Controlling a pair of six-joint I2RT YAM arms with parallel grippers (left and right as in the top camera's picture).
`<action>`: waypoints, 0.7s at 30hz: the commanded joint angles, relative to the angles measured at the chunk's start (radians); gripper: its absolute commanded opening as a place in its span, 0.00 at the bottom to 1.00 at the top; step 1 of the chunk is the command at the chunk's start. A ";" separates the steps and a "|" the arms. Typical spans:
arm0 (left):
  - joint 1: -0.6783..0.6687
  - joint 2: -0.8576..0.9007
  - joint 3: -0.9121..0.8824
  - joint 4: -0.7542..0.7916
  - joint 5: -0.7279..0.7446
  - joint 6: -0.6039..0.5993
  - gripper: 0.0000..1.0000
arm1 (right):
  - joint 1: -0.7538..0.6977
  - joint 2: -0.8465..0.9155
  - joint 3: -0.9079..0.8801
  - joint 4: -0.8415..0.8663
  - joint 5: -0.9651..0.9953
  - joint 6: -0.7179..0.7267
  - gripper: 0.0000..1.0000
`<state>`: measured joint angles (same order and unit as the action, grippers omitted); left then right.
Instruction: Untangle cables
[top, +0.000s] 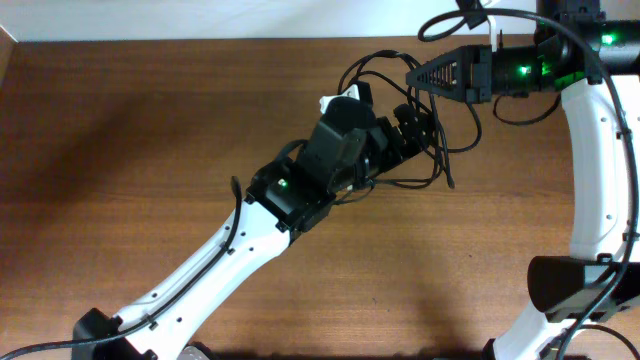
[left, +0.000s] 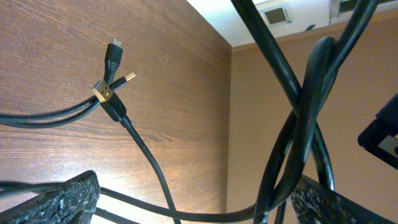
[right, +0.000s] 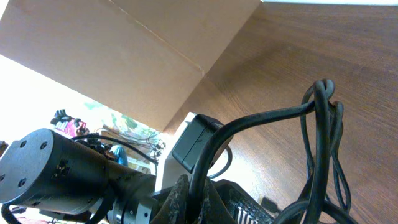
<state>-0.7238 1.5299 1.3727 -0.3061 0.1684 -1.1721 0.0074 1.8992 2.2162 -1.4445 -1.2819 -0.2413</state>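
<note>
cables (left: 308, 87) cross right in front of the left wrist lens: two black strands wound round each other once, running through the gap of the left gripper (left: 193, 202). that gripper is spread wide, rough pads (left: 62, 199) out at either side, nothing pinched. can't tell if a strand brushes a pad.

beyond the left gripper, further out over the table (top: 150, 120), the plug ends (left: 113, 81) sit bunched together. one is a small black plug and two are gold-tipped, with three strands meeting there. can't tell if they rest on the wood or hang just above it.

overhead, the right gripper (top: 412, 74) is just past the left gripper (top: 410, 125) toward the far table edge. its fingers are pressed together, pinching a cable strand. the right wrist view shows that strand leaving the fingers (right: 186, 196) and rising to a knotted hump (right: 323, 90). loose loops (top: 438, 150) drop beside the left gripper.

judgement: the step in hand is getting a second hold so the wrap can be pulled open.
- close the left gripper on one strand only, below the crossing, not on both.
- pick the strand that leads away from the right gripper's pinch.
- draw the two grippers apart slowly and sideways, and watch that the plug ends don't snag inside a loop.
- if the wrap tightens, let go and take the other strand.
</note>
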 joint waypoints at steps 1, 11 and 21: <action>-0.013 0.009 0.014 -0.013 -0.113 0.041 0.99 | -0.001 -0.029 0.021 0.000 -0.074 -0.004 0.04; 0.068 0.009 0.013 -0.539 -0.582 0.070 0.99 | -0.002 -0.029 0.021 0.005 -0.088 -0.004 0.04; 0.274 0.009 0.013 -0.769 -0.555 0.071 0.99 | -0.128 -0.029 0.022 0.019 -0.197 -0.004 0.04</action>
<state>-0.4728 1.5318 1.3830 -1.0698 -0.3897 -1.1149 -0.0746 1.8992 2.2162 -1.4292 -1.3743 -0.2386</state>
